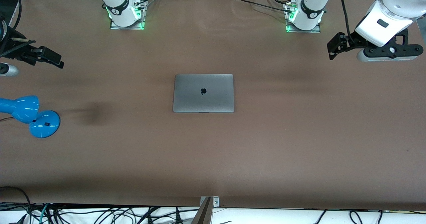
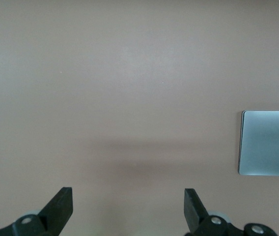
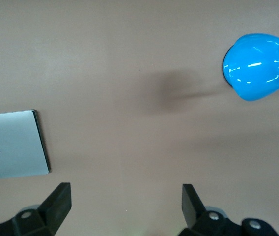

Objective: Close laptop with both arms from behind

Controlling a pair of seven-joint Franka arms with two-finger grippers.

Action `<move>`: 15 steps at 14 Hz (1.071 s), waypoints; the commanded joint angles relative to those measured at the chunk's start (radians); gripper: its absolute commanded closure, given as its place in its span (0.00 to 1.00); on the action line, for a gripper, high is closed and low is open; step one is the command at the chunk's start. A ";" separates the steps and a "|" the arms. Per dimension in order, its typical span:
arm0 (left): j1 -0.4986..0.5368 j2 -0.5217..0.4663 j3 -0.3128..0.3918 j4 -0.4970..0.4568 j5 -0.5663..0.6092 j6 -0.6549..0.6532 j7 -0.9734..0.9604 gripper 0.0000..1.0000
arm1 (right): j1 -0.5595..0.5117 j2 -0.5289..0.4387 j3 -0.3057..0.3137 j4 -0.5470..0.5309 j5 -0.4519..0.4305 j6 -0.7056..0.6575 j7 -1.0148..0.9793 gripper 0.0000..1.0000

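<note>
The space-grey laptop (image 1: 203, 93) lies shut and flat in the middle of the brown table, its lid with the black logo facing up. It also shows in the left wrist view (image 2: 269, 142) and in the right wrist view (image 3: 12, 145). My left gripper (image 1: 332, 49) is open and empty, raised over the table toward the left arm's end, well apart from the laptop; its wrist view (image 2: 128, 196) shows bare table between the fingers. My right gripper (image 1: 57, 60) is open and empty, raised over the right arm's end, with bare table between its fingers in its wrist view (image 3: 126, 194).
A blue desk lamp (image 1: 20, 109) stands near the table's edge at the right arm's end, nearer the front camera than the right gripper; its head shows in the right wrist view (image 3: 257, 66). The arm bases (image 1: 126, 16) (image 1: 304, 17) stand along the back edge.
</note>
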 commanded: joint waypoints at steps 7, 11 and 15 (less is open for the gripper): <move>0.012 -0.023 0.010 -0.136 -0.044 0.100 0.016 0.00 | -0.007 -0.028 0.006 -0.027 -0.013 0.020 -0.008 0.00; 0.017 -0.084 0.007 -0.208 -0.057 0.140 0.018 0.00 | -0.007 -0.025 0.006 -0.029 -0.015 0.037 -0.008 0.00; 0.018 -0.094 0.011 -0.208 -0.049 0.140 0.030 0.00 | -0.007 -0.025 0.006 -0.035 -0.015 0.046 -0.008 0.00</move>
